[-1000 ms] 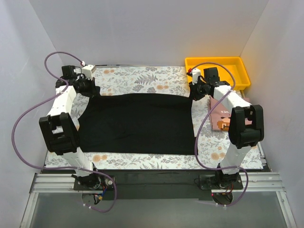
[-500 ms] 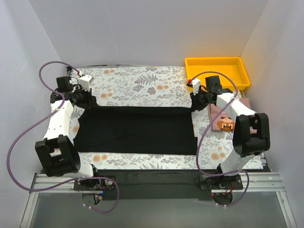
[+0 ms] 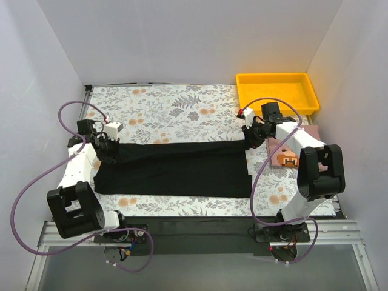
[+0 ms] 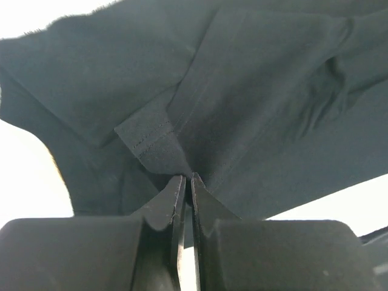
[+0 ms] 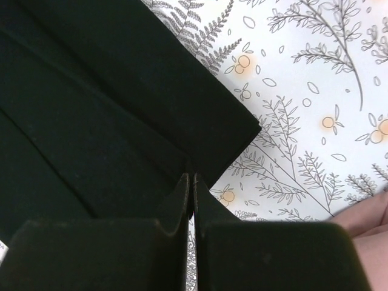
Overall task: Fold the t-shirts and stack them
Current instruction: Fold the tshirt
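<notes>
A black t-shirt [image 3: 176, 170] lies across the floral cloth, its far edge lifted and drawn toward the near edge. My left gripper [image 3: 111, 151] is shut on the shirt's far left corner; in the left wrist view the fabric [image 4: 242, 109] is pinched between the fingertips [image 4: 187, 179]. My right gripper [image 3: 248, 139] is shut on the far right corner; the right wrist view shows the fabric [image 5: 109, 121] clamped at the fingertips [image 5: 191, 177]. The raised edge runs as a dark band between the two grippers.
A yellow tray [image 3: 277, 91] stands at the back right. A folded pinkish t-shirt with a pixel-art print [image 3: 286, 151] lies right of the shirt, under the right arm. The floral cloth [image 3: 176, 109] covers the table; white walls enclose three sides.
Both grippers have pulled the shirt's far edge toward the near edge, so the visible black area has shrunk to a narrower band. Both stay shut on the fabric.
</notes>
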Motion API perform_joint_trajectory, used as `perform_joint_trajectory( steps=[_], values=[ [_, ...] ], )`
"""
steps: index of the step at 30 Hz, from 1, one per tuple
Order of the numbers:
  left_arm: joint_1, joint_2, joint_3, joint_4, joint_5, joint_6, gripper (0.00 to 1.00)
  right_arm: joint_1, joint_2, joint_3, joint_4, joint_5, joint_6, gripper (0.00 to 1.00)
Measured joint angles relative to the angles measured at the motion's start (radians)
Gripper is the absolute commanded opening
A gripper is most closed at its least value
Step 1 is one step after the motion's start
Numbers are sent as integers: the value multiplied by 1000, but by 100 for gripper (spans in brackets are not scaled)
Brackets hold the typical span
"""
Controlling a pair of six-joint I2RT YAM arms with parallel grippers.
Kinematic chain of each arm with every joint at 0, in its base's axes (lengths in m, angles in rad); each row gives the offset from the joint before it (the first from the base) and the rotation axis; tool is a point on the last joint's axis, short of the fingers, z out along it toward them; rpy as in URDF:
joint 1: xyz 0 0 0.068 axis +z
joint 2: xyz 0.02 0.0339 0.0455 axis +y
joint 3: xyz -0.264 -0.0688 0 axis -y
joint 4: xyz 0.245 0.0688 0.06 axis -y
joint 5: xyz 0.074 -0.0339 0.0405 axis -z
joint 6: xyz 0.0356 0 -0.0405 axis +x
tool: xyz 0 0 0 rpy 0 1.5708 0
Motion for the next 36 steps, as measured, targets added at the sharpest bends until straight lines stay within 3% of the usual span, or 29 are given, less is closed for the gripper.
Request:
perform_joint_trajectory(
  steps=[9, 21, 33, 36],
  values=[
    [1, 8, -57, 22, -58, -2, 0, 0, 14, -26, -24, -13, -12, 1],
    [13, 59, 107, 5, -52, 8, 0, 0, -2, -13, -79, -30, -29, 1],
    [14, 48, -38, -1, -53, 46, 0, 2, -5, -61, -87, -33, -64, 1],
    [14, 41, -74, -1, -55, 68, 13, 3, -4, -81, -90, -30, -71, 5]
  ],
)
